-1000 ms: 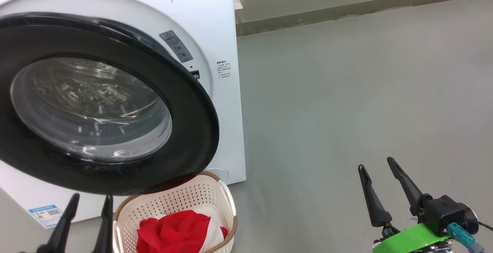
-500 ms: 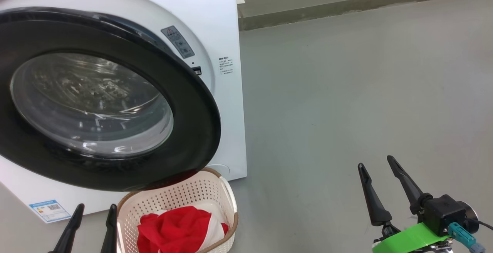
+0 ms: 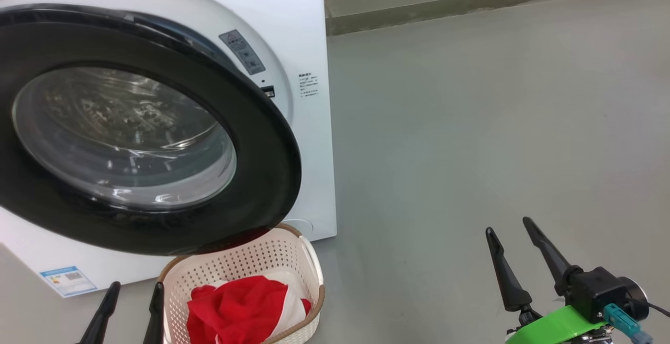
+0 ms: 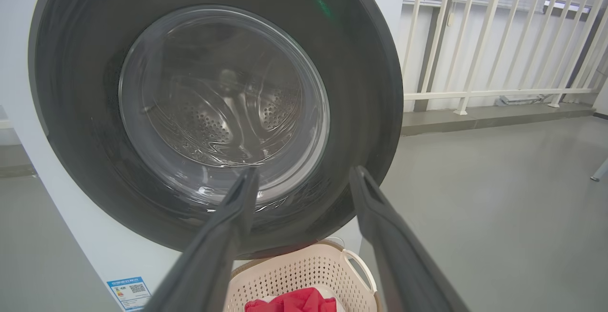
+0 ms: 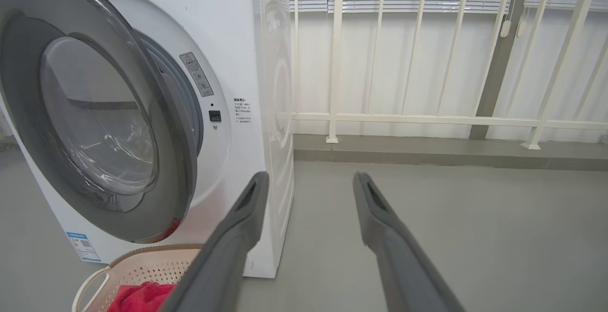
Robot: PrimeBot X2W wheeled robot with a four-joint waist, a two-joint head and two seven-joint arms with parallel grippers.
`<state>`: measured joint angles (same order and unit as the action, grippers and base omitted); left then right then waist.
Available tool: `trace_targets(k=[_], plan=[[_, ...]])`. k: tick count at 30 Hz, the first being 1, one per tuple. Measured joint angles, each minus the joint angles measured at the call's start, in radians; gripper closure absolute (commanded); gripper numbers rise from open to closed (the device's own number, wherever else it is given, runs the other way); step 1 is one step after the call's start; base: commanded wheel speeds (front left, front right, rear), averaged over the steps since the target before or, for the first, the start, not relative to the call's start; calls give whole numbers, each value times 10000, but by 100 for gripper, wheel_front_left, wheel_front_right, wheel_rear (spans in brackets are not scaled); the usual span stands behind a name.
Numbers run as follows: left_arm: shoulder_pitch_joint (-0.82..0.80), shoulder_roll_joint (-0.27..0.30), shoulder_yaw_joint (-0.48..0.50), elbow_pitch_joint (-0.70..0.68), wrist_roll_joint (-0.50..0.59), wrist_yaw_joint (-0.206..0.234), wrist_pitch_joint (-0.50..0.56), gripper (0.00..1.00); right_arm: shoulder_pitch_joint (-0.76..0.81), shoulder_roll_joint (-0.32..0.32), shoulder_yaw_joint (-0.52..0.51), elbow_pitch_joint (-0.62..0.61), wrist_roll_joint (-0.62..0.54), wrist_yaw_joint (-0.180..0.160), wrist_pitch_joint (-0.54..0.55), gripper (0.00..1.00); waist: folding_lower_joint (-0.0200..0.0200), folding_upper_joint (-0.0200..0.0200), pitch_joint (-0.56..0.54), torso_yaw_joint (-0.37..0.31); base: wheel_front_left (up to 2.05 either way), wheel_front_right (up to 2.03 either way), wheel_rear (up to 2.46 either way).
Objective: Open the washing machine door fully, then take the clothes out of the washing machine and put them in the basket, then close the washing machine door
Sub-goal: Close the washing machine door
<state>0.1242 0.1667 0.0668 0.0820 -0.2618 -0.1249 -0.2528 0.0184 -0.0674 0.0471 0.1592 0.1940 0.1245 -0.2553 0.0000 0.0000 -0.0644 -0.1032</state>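
The white washing machine [image 3: 306, 24] stands at the left. Its black-rimmed washing machine door [image 3: 256, 140] hangs ajar, right edge swung out from the front, glass bowl toward me. Below the door sits the cream basket [image 3: 310, 260] holding the red and white clothes [image 3: 238, 307]. My left gripper [image 3: 135, 287] is open and empty, just left of the basket; in the left wrist view this left gripper [image 4: 304, 169] points at the door [image 4: 361, 89] above the basket [image 4: 304, 269]. My right gripper [image 3: 507, 226] is open and empty over bare floor, far right of the machine [image 5: 247, 41].
Grey floor [image 3: 471, 124] stretches to the right of the machine. A low raised ledge [image 5: 427, 148] with a white railing [image 5: 335, 65] runs along the back. A blue label sticker [image 3: 68, 279] sits low on the machine's front.
The head camera has shifted slightly, so the machine sits a little higher in the picture. The left gripper shows lower and a bit further right. The door and basket look unchanged.
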Motion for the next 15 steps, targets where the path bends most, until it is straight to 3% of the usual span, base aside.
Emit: trace_targets(k=[1, 2, 15], plan=[[0, -6, -15, 21, 0, 0, 0, 0, -3, -19, 21, 71, 0, 0, 0, 76, 0, 0, 17, 28, 0, 0, 0], [-1, -10, -38, 29, 2, 0, 0, 0, -17, -44, 46, 136, 0, 0, 0, 100, 0, 0, 37, 62, 0, 0, 0], [-147, -150, -359, 140, 176, -2, 0, 0, -1803, -238, 1363, 1540, 420, 0, 0, 100, 0, 0, 412, 814, 0, 0, 0]])
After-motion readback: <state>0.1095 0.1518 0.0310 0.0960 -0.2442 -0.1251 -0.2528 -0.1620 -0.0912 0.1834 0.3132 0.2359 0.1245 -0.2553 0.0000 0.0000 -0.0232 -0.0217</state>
